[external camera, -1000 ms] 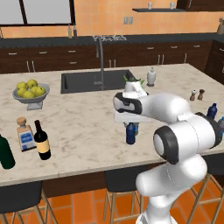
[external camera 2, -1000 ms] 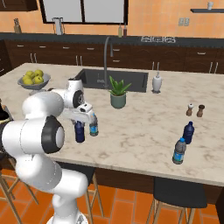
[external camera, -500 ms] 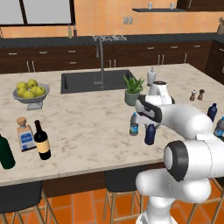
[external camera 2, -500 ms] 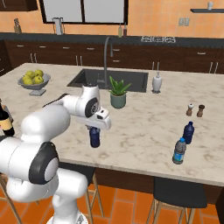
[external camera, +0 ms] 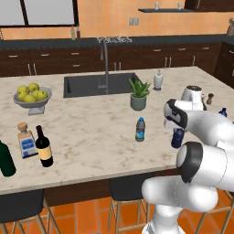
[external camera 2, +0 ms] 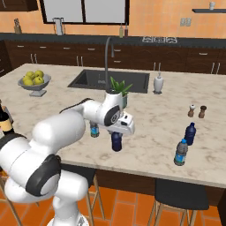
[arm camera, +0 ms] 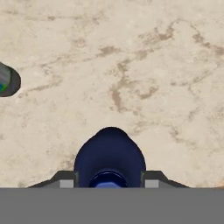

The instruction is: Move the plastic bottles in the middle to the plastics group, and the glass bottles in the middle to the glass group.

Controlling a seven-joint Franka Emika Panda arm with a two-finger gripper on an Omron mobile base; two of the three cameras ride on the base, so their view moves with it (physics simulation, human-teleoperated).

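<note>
Gripper: the gripper [external camera 2: 117,137] is closed around the dark blue bottle [external camera 2: 116,142] at its upper part, one finger on each side; in the hand view the fingertips [arm camera: 66,180] stand on both sides of the bottle's shoulder.
Dark blue bottle: upright, over the front part of the counter [external camera: 96,132]; whether its base touches the surface I cannot tell.
Clear bottle with blue cap: it [external camera: 140,130] stands alone in the middle of the counter, in front of the potted plant [external camera: 138,94], apart from the gripper.
Wine bottle: it [external camera: 44,147] stands upright at the left end of the counter, just beside the square clear bottle [external camera: 26,140] with cork stopper.
Glass group: the square clear bottle and the dark green bottle [external camera: 6,158] are near the left front edge.
Plastics group: a dark blue bottle [external camera 2: 190,133] and a clear bottle [external camera 2: 180,152] with blue cap stand close together at the right end of the counter.
Other things: a bowl of yellow-green fruit [external camera: 32,96] stands left of the sink [external camera: 99,84]; a white soap dispenser [external camera: 158,80] stands right of it.
</note>
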